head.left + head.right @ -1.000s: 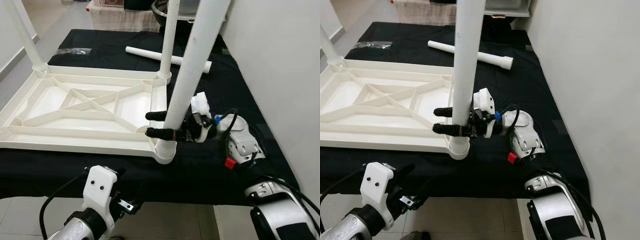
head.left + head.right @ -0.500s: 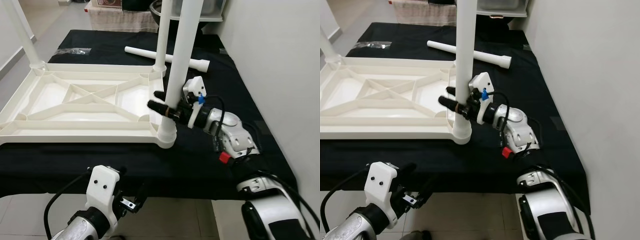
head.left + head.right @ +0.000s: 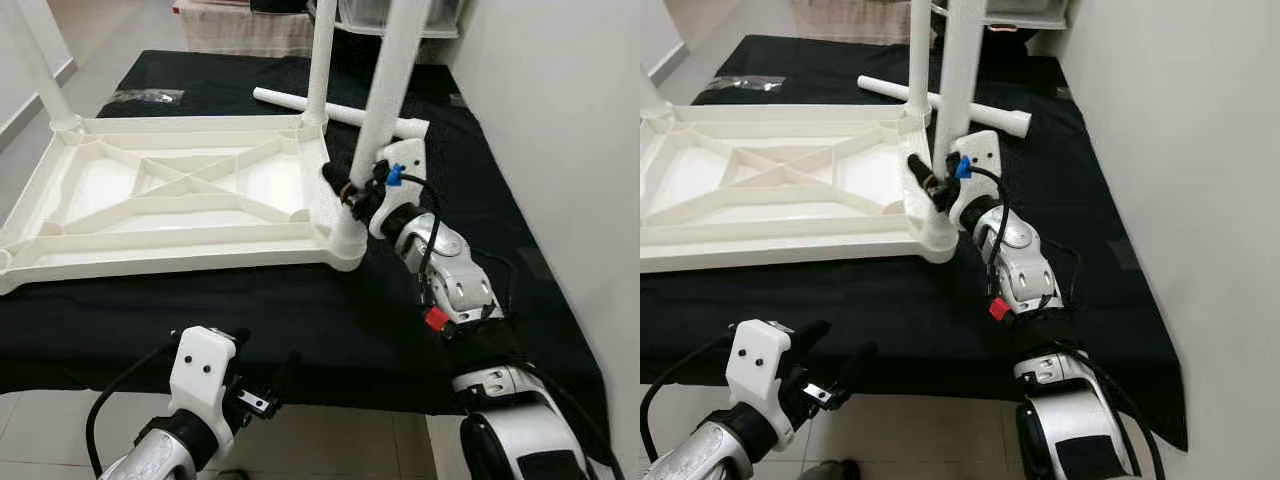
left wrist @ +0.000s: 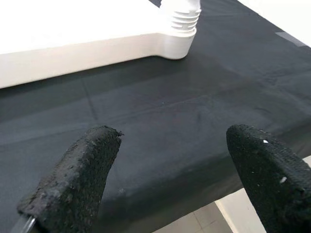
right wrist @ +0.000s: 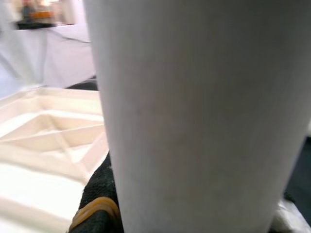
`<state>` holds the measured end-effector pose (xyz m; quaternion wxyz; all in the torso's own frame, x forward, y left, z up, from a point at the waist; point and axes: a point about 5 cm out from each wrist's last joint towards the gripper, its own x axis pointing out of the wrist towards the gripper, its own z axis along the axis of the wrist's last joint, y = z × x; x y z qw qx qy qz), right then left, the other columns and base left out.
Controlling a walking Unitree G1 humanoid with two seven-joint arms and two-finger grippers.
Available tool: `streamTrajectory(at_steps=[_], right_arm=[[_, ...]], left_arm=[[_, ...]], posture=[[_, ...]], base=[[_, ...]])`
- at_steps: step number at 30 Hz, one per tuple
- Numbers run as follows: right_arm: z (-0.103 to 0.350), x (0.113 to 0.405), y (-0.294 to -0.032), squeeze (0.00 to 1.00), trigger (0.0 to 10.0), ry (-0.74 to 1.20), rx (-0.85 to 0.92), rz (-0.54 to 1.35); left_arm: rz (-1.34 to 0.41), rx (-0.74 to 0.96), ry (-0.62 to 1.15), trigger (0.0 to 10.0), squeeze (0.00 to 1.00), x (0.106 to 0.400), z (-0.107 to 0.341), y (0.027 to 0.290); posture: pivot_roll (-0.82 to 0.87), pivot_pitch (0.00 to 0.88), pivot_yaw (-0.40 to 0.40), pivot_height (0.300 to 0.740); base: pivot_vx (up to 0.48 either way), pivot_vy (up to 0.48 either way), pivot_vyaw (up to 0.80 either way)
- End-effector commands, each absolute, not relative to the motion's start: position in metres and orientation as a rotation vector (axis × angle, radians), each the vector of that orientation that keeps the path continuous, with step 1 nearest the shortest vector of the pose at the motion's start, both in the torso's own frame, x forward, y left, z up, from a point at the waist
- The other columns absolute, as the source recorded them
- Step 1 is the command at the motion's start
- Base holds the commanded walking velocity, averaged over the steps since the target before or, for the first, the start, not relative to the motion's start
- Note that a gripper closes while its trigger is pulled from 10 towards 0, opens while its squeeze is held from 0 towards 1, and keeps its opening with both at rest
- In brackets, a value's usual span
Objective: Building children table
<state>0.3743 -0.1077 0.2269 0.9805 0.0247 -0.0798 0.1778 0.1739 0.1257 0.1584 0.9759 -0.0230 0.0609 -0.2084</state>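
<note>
An upside-down white table top [image 3: 120,215] lies on a black-covered surface [image 3: 330,320]. Upright legs stand in its far left [image 3: 40,70], far right [image 3: 320,60] and near right [image 3: 392,90] corners. My right gripper [image 3: 345,190] is shut on the near right leg just above its socket; in the right wrist view this leg [image 5: 204,116] is pressed against a black finger [image 5: 97,204]. A loose white leg [image 3: 300,103] lies flat behind the top. My left gripper [image 4: 170,160] is open at the front edge, apart from the threaded corner socket [image 4: 181,19].
A white wall [image 3: 560,120] runs close along the right side. A clear plastic bag [image 3: 145,97] lies at the far left of the cloth. Boxes and bins [image 3: 230,15] stand behind the surface. Tiled floor [image 3: 60,420] shows below the front edge.
With the leg still gripped, my right arm has stretched out and the top's near right corner has swung away from me. The left gripper has stayed low at the front.
</note>
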Motion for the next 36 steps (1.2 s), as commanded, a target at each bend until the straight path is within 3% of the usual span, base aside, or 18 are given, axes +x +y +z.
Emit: streamTrajectory(at_steps=[1,3,8,12,19,27,30,31,32,33,36], right_arm=[[0.182,0.373,-0.128,0.0,10.0,0.046,0.087,0.205],[0.179,0.364,-0.13,0.0,10.0,0.058,0.102,-0.021],[0.18,0.358,-0.125,0.0,10.0,0.061,0.112,-0.147],[0.184,0.347,-0.114,0.0,10.0,0.063,0.103,-0.384],[0.189,0.338,-0.087,0.0,10.0,0.058,0.123,-0.598],[0.195,0.334,-0.064,0.0,10.0,0.087,0.177,-0.633],[0.198,0.336,-0.058,0.0,10.0,0.072,0.179,-0.563],[0.199,0.336,-0.058,0.07,10.0,0.065,0.174,-0.543],[0.199,0.336,-0.058,0.07,10.0,0.065,0.174,-0.543],[0.198,0.337,-0.057,1.0,10.0,0.068,0.186,-0.502],[0.197,0.338,-0.059,1.0,10.0,0.062,0.192,-0.448]], left_arm=[[-0.413,-0.045,0.138,10.0,0.0,0.173,0.155,0.127],[-0.412,-0.043,0.135,10.0,0.0,0.174,0.155,0.127],[-0.411,-0.042,0.132,10.0,0.0,0.175,0.155,0.127],[-0.419,-0.043,0.127,10.0,0.0,0.176,0.155,0.123],[-0.42,-0.051,0.123,10.0,0.0,0.178,0.154,0.121],[-0.428,-0.061,0.13,10.0,0.0,0.176,0.152,0.117],[-0.429,-0.062,0.134,10.0,0.0,0.176,0.151,0.116],[-0.429,-0.063,0.135,10.0,0.0,0.176,0.15,0.116],[-0.429,-0.063,0.135,10.0,0.0,0.176,0.15,0.116],[-0.428,-0.064,0.136,10.0,0.0,0.176,0.15,0.116],[-0.427,-0.068,0.137,10.0,0.0,0.176,0.149,0.116]], posture=[[0.16,0.188,-0.084,0.74],[0.16,0.185,-0.082,0.74],[0.16,0.183,-0.083,0.74],[0.17,0.18,-0.083,0.74],[0.17,0.175,-0.082,0.74],[0.18,0.174,-0.085,0.74],[0.17,0.172,-0.089,0.74],[0.17,0.172,-0.089,0.74],[0.17,0.172,-0.089,0.74],[0.17,0.172,-0.089,0.74],[0.16,0.169,-0.089,0.74]], base=[[0.0,0.0,0.0],[0.0,0.0,0.0],[0.0,0.0,0.0],[0.0,0.0,0.0],[0.0,0.0,0.0],[0.0,0.0,0.0],[0.0,0.0,0.0],[0.0,0.0,0.0],[0.0,0.0,0.0],[0.0,0.0,0.0],[0.0,0.0,0.0]])
